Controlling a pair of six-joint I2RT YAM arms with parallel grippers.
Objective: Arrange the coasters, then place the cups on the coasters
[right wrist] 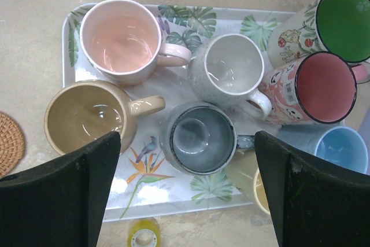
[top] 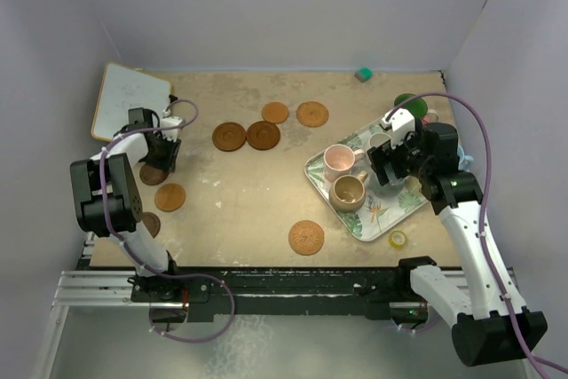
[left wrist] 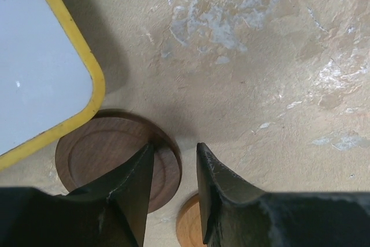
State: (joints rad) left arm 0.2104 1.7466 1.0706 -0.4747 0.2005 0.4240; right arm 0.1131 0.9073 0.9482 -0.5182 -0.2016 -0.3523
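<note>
Looking down, you have the tan table under both arms. The biggest piece on it is the leaf-patterned tray, straight beneath your right gripper, whose fingers are spread wide with nothing between them. Off the left finger of your left gripper lies the yellow-rimmed whiteboard.

Now the mugs, clustered at the tray. The slate mug sits dead centre under the right gripper, with the grey mug just beyond it. The pink mug and tan mug are on its left-finger side. The red mug, green mug and light blue mug are on its right-finger side. The yellow mug is half hidden by that finger.

On to the coasters! The dark brown coaster lies under your left gripper, its rim in the narrow gap between the fingers. One tip is over the disc, the other just off it, and you cannot tell whether they pinch it. An orange coaster peeks out just beside it. A woven coaster lies off the tray, past the right gripper's left finger.

Smallest, the yellow tape roll sits just off the tray's near edge.
</note>
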